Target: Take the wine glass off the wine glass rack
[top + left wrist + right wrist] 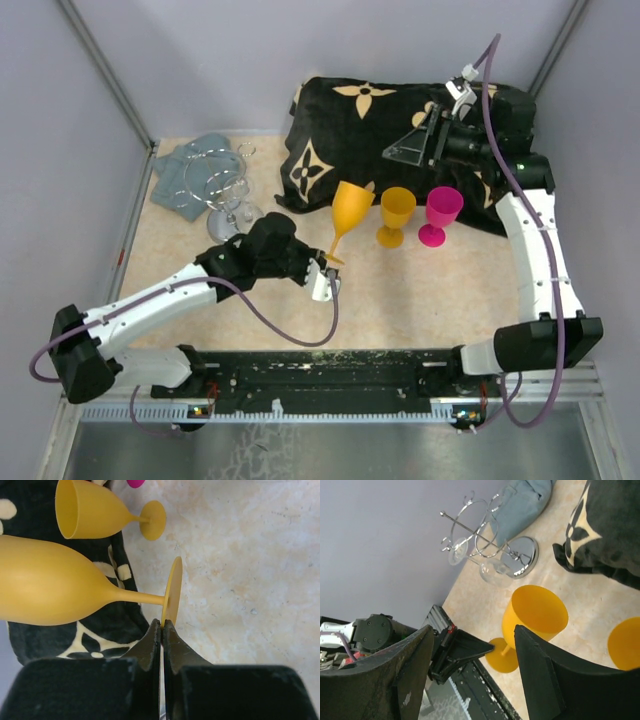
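Note:
The chrome wire wine glass rack (222, 185) stands at the back left, and it also shows in the right wrist view (522, 557). Clear wine glasses (495, 571) hang from its rings. An orange-yellow wine glass (350, 205) is right of the rack, near the black cloth. My left gripper (325, 275) is shut on the rim of its round foot (172, 592), with the bowl (45, 587) pointing away from the fingers. My right gripper (420, 135) is open and empty, raised over the black cloth at the back right.
A yellow goblet (396, 215) and a magenta goblet (440, 213) stand in a row right of the held glass. A black cloth with tan flowers (380, 110) lies at the back. A grey-blue cloth (185, 170) lies under and behind the rack.

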